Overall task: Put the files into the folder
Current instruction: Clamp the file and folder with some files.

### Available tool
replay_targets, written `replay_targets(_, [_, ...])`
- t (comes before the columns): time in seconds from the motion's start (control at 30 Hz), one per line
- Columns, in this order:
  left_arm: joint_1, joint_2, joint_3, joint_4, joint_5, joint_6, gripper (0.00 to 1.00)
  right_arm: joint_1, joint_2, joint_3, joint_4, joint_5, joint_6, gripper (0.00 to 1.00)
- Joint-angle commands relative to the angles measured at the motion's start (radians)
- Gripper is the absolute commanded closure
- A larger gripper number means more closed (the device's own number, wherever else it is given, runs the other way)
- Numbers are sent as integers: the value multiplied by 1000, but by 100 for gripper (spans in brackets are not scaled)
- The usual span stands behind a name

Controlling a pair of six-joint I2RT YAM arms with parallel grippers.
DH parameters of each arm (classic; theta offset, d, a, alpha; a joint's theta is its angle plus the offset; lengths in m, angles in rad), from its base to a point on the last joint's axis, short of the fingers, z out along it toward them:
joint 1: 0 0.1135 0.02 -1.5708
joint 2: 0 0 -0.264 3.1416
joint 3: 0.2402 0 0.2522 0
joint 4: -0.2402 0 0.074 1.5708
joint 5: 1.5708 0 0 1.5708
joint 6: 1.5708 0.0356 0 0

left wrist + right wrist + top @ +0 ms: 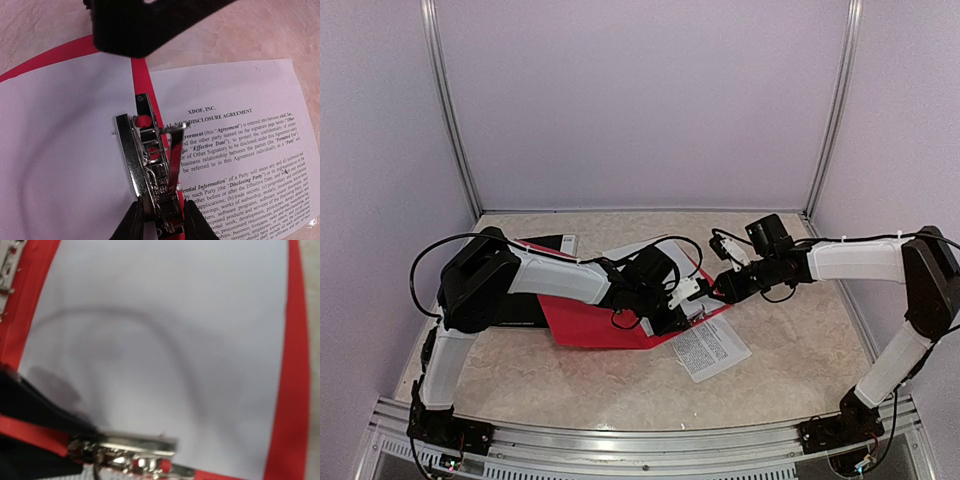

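The right wrist view is blurred. It shows a blank sheet (165, 340) on the red folder (292, 365) and a smeared clip (125, 450) at the bottom edge. The right tool's (720, 288) fingers cannot be made out there, and from above it is too small, so I cannot tell how far it is spread. In the left wrist view a black body (150, 20), cut off at the top, hides part of the folder.

The folder is thin, glossy red and lies open on the pale marbled surface (250, 35). Its clip (150, 160) is bright chromed metal, a long bar over wire springs. One white sheet lies blank inside the folder, left of the clip. A printed sheet (240, 150) with dense black text lies to the right, partly off the folder onto the surface.

The left tool (165, 220) is narrowly spread, its black fingers (132, 225) pinching the clip's near end.
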Motion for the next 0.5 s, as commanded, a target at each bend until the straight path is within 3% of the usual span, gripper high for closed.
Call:
replay_targets(0.0, [-5, 29, -25, 10, 4, 4, 75, -9, -11, -44, 47, -86, 17, 65])
replay_targets(0.47, [-6, 25, -30, 17, 8, 3, 75, -9, 44, -50, 99, -158, 34, 64])
